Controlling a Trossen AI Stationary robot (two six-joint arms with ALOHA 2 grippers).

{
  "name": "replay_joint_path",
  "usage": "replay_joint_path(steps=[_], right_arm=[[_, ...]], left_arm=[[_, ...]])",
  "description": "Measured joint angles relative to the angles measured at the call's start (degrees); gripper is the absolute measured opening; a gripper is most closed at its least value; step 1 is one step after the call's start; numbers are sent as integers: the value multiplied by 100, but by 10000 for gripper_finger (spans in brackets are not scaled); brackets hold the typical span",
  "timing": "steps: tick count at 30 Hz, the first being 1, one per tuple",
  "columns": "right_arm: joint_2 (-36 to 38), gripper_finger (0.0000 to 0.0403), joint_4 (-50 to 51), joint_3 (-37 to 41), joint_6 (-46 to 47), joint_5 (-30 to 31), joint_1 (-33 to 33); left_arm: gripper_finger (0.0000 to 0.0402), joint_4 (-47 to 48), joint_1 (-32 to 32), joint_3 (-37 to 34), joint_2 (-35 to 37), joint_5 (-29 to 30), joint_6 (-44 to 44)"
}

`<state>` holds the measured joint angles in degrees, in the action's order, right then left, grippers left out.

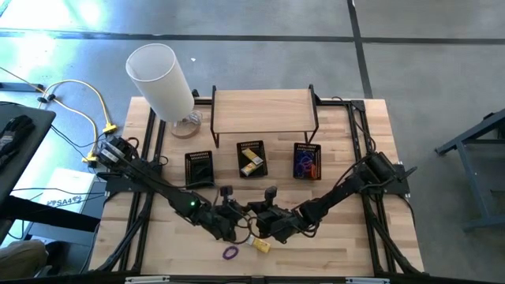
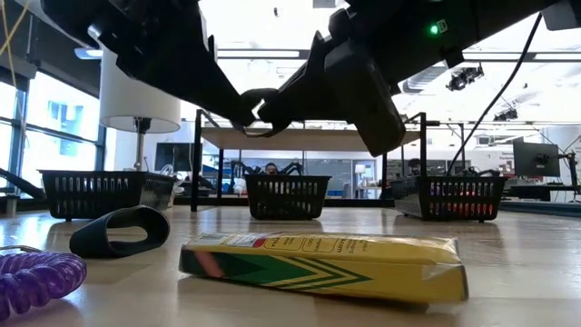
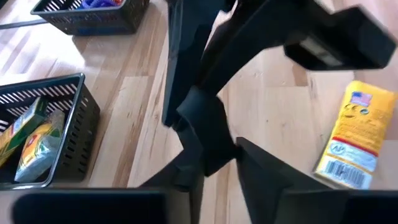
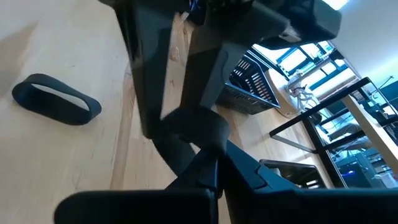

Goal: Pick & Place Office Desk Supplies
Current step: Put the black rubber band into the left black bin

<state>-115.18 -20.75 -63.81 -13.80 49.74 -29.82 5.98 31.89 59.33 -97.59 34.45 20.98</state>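
A black band loop hangs in the air over the table's near middle, between my two grippers, which meet head-on there. My right gripper is shut on one end of it. My left gripper comes at it from the opposite side, its fingers closed in on the other end. Under them on the table lie a yellow crayon box, a purple coil loop and a second black band loop, which stands on its edge. My left gripper has the band's end between its two fingers, coming in slanting downward from the table's left. The band fills the gap between them. The band is clear of the table. My right gripper pinches the band's opposite end between its two shut fingers, coming nearly level from the table's right. The band stands out ahead of the fingertips and is lifted clear of the table.
Three black baskets stand in a row at mid-table: the left one, the middle one with yellow packs, the right one with coloured bands. Behind them are a wooden shelf and a white cylinder lamp.
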Motion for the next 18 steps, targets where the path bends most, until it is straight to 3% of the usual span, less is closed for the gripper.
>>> replay_joint_path(steps=[7,18], right_arm=[[0,3,39,0,63,-39,28],[0,14,67,0,312,-13,-18]], left_arm=[[8,-8,23,0,-15,222,-1],[1,-9,47,0,-15,298,1]])
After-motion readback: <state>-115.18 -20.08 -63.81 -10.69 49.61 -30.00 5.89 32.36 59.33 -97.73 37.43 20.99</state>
